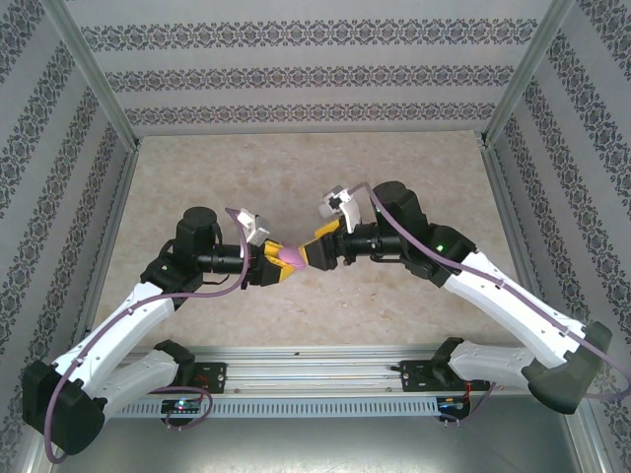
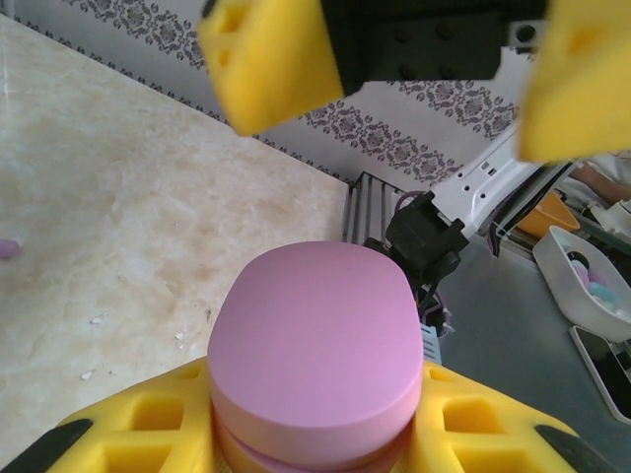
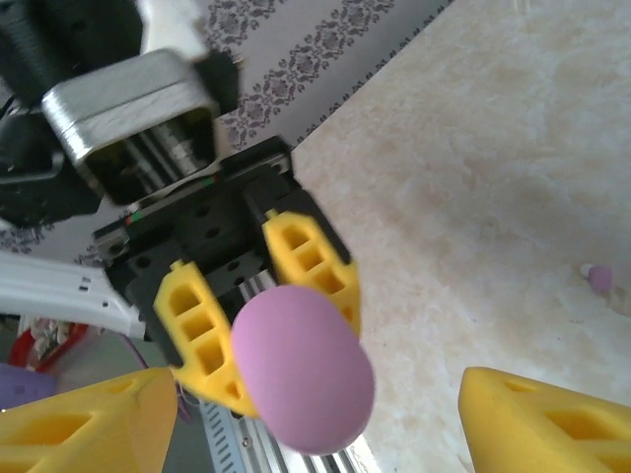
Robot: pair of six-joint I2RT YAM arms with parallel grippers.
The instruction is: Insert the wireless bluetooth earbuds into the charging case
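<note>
My left gripper is shut on the pink charging case and holds it above the middle of the table. In the left wrist view the case sits between the yellow fingers with its lid closed along a thin seam. My right gripper faces it, open, with its fingers spread wide on either side of the case and not touching it. A tiny pinkish-white piece, apparently one of the earbuds, lies on the table off to the side.
The beige tabletop is fenced by patterned walls and a metal frame. An aluminium rail runs along the near edge. Beyond that edge, a white bin holds small items.
</note>
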